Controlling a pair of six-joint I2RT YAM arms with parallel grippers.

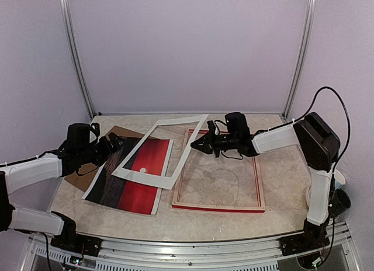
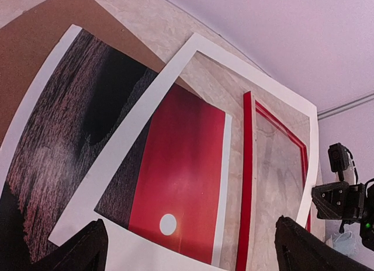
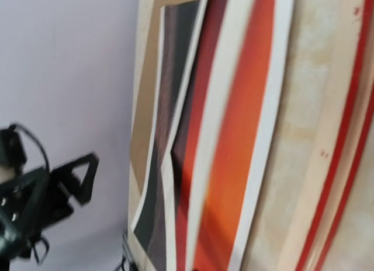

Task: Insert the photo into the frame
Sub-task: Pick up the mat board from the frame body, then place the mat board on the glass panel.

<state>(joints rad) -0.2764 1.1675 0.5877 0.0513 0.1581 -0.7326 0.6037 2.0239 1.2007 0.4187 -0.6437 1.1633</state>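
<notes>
The photo (image 1: 137, 195) is not yet placed, being left flat below the wide-spread left gripper (image 1: 115, 144), partly covered by a white mat (image 1: 175, 120), while the empty frame (image 1: 217, 207) is seen under the right gripper (image 1: 197, 145), which is shut.
</notes>
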